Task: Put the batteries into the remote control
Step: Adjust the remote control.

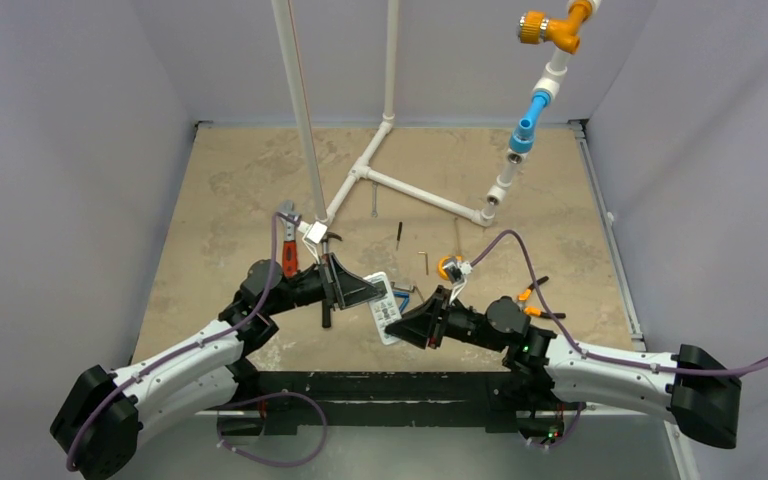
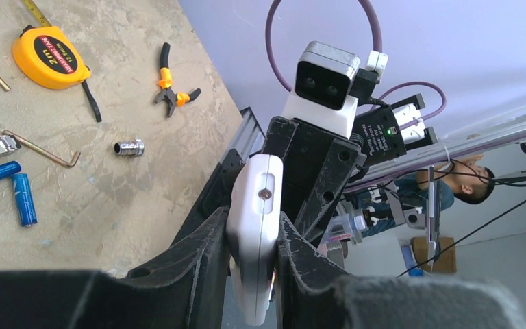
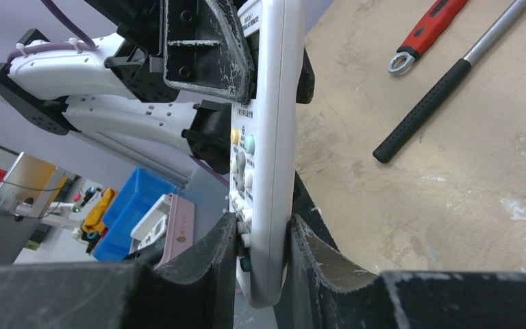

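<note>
- slim white plastic remote control (image 1: 384,306) held off the counter (image 1: 220,180), near centre
- left gripper (image 2: 255,233) clenched on it
- right gripper (image 3: 260,240) grasping its other end
- two small blue cylindrical batteries (image 2: 23,199) lying on counter
- yellow tape measure (image 2: 48,58) reads "2m"

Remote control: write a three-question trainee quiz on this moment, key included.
1. True or false: the batteries are already inside the remote control.
2. Choose: the remote control is gripped by A, the left gripper alone; B, the right gripper alone; C, both.
3. Fill in: the yellow ___ lies near the pliers.
Key: 1 false, they lie loose on the tabletop; 2 C; 3 tape measure.
</note>
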{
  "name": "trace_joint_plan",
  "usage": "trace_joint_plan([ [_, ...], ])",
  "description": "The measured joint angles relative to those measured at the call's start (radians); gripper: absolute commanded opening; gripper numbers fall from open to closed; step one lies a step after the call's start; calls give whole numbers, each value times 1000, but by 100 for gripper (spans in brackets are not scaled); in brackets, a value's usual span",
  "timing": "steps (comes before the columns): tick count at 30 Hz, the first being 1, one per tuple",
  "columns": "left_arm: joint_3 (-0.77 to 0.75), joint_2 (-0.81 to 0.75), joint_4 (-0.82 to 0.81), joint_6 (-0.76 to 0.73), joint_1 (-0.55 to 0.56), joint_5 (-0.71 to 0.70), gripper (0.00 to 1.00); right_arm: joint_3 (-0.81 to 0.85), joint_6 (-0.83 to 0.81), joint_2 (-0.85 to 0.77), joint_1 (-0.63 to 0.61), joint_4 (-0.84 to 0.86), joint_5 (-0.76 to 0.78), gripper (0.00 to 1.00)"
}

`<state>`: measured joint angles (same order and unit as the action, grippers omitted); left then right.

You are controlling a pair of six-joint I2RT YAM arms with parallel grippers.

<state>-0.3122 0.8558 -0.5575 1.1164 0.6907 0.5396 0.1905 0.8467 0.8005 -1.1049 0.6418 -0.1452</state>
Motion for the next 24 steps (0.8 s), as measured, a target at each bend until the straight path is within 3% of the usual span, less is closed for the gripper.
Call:
trace_joint_plan([
  [2,0,0,-6,0,0,0,16,0,-3,0,0,5,1,0],
  [5,0,0,-1,-1,0,0,27,2,-6,5,0,2,1,0],
  [10,-1,-26,46,-9,0,-16,71,25,-34,-2,-1,-61,24,0],
  [12,-8,-51,93,-17,0,-26,82,50,-53,-19,-1,-125,50,0],
  [15,-52,-102,224,-40,0,-49,88,101,-82,-58,-1,-238,103,0],
  [20,-252,-183,557,-106,0,-146,88,243,-149,-92,-19,-481,272,0],
  [24,-429,-173,780,-132,-1,-232,87,469,-225,36,-139,-755,613,0],
])
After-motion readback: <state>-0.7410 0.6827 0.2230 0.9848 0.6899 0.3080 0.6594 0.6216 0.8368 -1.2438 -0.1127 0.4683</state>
